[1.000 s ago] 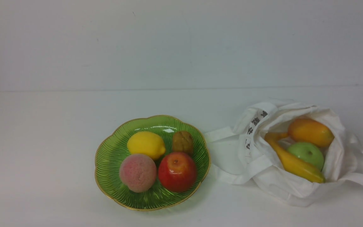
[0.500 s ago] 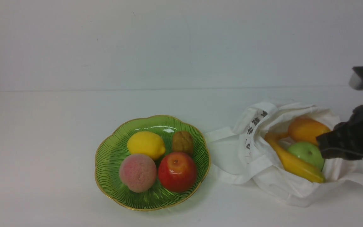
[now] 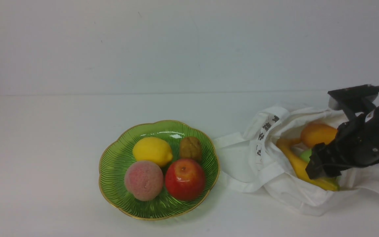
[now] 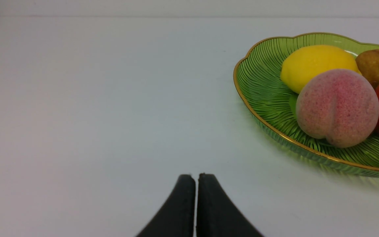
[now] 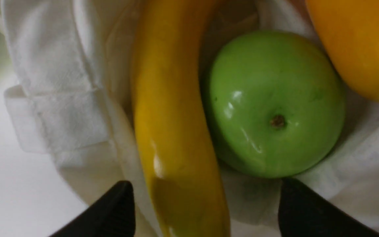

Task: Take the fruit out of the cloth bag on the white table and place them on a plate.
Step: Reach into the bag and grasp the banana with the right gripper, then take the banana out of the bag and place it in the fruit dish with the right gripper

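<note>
Right claw (image 5: 204,194) spread wide above fruit in the cloth bag (image 3: 281,179); left claw (image 4: 197,179) with its fingertips drawn together, grasping nothing.

Inside the soft white bag, which has black characters near its rim, the long, curved yellow banana (image 5: 176,125) lies against the round, glossy green apple (image 5: 275,105), whose small brown stem shows; the smooth orange mango (image 3: 316,133) sits beside the apple. On the white table (image 3: 44,164), to the left of the bag, the green glass plate (image 3: 117,177), ribbed and scalloped with a gold rim, holds a yellow lemon (image 3: 151,150), a brown walnut (image 3: 190,148), a fuzzy pink peach (image 3: 144,180) and a shiny red apple (image 3: 185,180).
</note>
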### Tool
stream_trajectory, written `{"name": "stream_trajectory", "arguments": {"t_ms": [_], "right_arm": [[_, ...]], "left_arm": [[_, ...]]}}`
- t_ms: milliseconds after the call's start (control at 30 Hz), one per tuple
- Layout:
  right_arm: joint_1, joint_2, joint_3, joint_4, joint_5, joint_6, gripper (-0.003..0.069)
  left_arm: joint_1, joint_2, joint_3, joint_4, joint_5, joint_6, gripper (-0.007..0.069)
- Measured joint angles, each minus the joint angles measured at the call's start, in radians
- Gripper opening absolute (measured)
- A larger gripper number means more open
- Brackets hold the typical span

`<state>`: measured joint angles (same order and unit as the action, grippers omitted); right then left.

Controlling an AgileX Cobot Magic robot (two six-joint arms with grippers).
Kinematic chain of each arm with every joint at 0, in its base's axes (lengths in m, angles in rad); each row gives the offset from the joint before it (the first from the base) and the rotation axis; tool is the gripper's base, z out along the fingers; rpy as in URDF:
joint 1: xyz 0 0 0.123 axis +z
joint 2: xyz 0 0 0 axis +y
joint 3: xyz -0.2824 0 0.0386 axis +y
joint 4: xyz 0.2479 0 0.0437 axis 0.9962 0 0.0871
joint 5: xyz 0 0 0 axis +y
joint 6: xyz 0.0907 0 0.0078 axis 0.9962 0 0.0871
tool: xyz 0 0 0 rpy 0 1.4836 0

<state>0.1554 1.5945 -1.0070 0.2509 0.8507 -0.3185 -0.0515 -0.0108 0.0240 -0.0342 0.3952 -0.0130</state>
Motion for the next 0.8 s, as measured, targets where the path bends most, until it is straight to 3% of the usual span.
{"name": "stream_trajectory", "arguments": {"t_ms": [267, 333, 467, 800], "right_arm": [[0.0, 0.052, 0.0, -0.002, -0.005, 0.008, 0.0536], [0.0, 0.056, 0.0, 0.0, -0.005, 0.016, 0.0491], [0.0, 0.055, -0.001, 0.005, -0.004, 0.019, 0.0269], [0.0, -0.067, -0.002, 0.004, 0.043, 0.022, 0.0268]], "left_arm": [[0.0, 0.0, 0.0, 0.0, 0.0, 0.0, -0.0008], [0.0, 0.0, 0.0, 0.0, 0.0, 0.0, -0.0008], [0.0, 0.0, 0.0, 0.0, 0.0, 0.0, -0.0008], [0.0, 0.0, 0.0, 0.0, 0.0, 0.0, -0.0008]]}}
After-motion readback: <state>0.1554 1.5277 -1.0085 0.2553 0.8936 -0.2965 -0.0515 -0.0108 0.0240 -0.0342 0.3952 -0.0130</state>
